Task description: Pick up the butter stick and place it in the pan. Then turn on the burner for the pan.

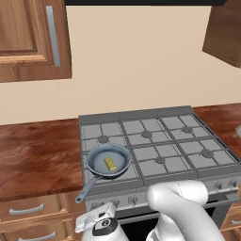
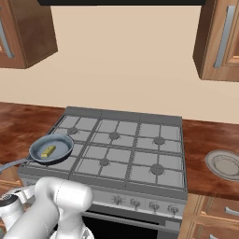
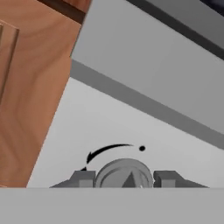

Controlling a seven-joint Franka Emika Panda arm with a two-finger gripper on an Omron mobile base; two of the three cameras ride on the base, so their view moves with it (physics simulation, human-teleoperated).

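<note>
The yellow butter stick (image 1: 110,164) (image 2: 48,151) lies inside the grey-blue pan (image 1: 101,155) (image 2: 63,145). The pan sits on the front-left grate section of the stove, its handle (image 1: 87,188) pointing toward the front-left. The burner cap beneath it is hidden by the pan. My gripper (image 3: 124,178) is low at the stove's front panel. In the hand view its two fingertips (image 3: 83,177) sit either side of a round grey knob (image 3: 124,171), shut on it. A curved arrow and a dot are printed above the knob.
More knobs (image 2: 135,202) run along the stove's front panel. A grey plate (image 2: 225,164) rests on the wooden counter right of the stove. Wooden drawers (image 1: 28,209) sit below the counter at left, and wall cabinets (image 1: 33,37) hang above.
</note>
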